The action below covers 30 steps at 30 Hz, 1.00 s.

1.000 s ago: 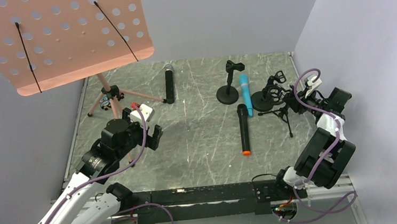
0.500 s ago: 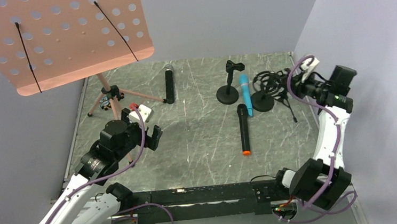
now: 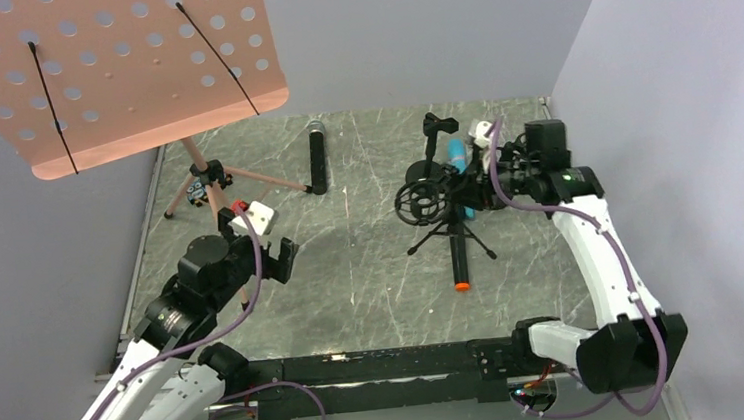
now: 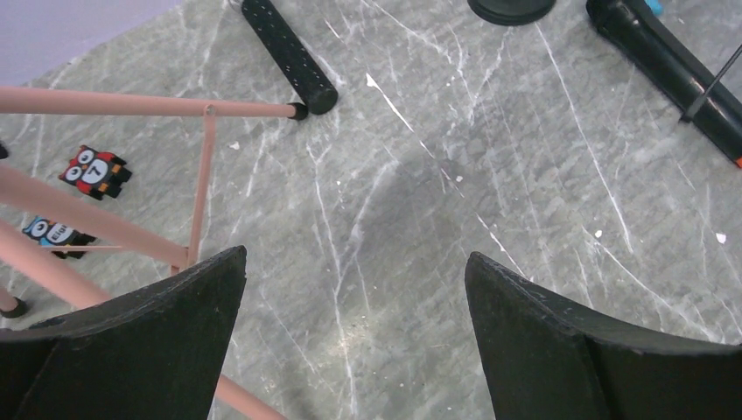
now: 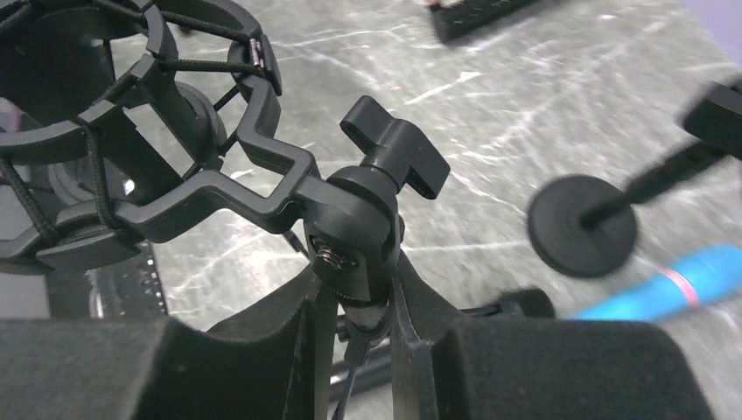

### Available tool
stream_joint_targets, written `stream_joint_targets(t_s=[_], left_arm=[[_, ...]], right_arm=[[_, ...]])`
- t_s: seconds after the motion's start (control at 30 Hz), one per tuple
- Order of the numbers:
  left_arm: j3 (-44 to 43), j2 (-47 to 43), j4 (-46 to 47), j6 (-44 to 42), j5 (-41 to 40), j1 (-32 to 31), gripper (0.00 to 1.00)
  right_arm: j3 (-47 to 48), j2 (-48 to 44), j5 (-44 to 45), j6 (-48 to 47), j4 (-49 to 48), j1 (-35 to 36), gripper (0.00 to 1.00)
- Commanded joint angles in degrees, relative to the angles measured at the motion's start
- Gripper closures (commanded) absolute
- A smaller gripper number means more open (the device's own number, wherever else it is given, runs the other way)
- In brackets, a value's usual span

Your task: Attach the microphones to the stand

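Stock at this moment: two hands, three mics, stands.

Right hand (image 5: 354, 306): closed on the stand (image 5: 359, 210), pinching its stem just under the swivel knob. The elastic cradle (image 5: 219, 188) juts out to one side. I cannot tell whether the tripod feet touch the bench (image 3: 373, 270).

Left hand (image 4: 354, 262): wide open, empty, well above the bench, near the music stand (image 4: 131, 103).

Silver-headed mic (image 3: 318, 159): lying flat at the far side, well apart from the stand.

Orange-ended mic (image 3: 459, 253): lying flat, close to the tripod legs.

Blue mic (image 5: 665, 289): lying flat beside a round-based desk stand (image 5: 582, 227).

Handling, by my judgement: the mics are rigid, smooth and round, so apt to roll or twist. I would take them at mid-barrel, across the axis, clear of the mesh. The stand looks light and top-heavy, with a springy cradle, and wants steadying while a mic goes in.
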<state>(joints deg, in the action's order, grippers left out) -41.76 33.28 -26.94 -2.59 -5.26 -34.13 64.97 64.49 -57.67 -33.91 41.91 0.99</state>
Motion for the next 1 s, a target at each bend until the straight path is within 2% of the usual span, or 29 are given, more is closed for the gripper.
stream_joint_targets(t_s=[0.0, 0.27, 0.63, 0.77, 0.97], left_arm=[[1.7, -5.3, 5.1, -0.3, -4.1, -0.2, 0.01], [4.6, -10.1, 7.6, -1.3, -9.2, -0.2, 0.01], [4.7, -6.3, 7.3, -1.7, -10.6, -0.2, 0.01], [4.7, -5.6, 7.4, -1.7, -10.7, -0.2, 0.01], [4.6, -4.9, 7.4, -1.7, -10.6, -0.2, 0.01]], right_arm=[[3.4, 4.2, -1.6, 4.2, -8.0, 8.0, 0.97], [2.0, 14.2, 3.0, 12.7, -27.0, 19.1, 0.96], [-8.3, 20.9, 8.9, 24.3, -56.3, 22.8, 0.92], [-12.5, 20.1, 8.0, 23.0, -59.0, 22.8, 0.86], [-15.3, 18.8, 6.9, 15.9, -52.2, 22.8, 0.73]])
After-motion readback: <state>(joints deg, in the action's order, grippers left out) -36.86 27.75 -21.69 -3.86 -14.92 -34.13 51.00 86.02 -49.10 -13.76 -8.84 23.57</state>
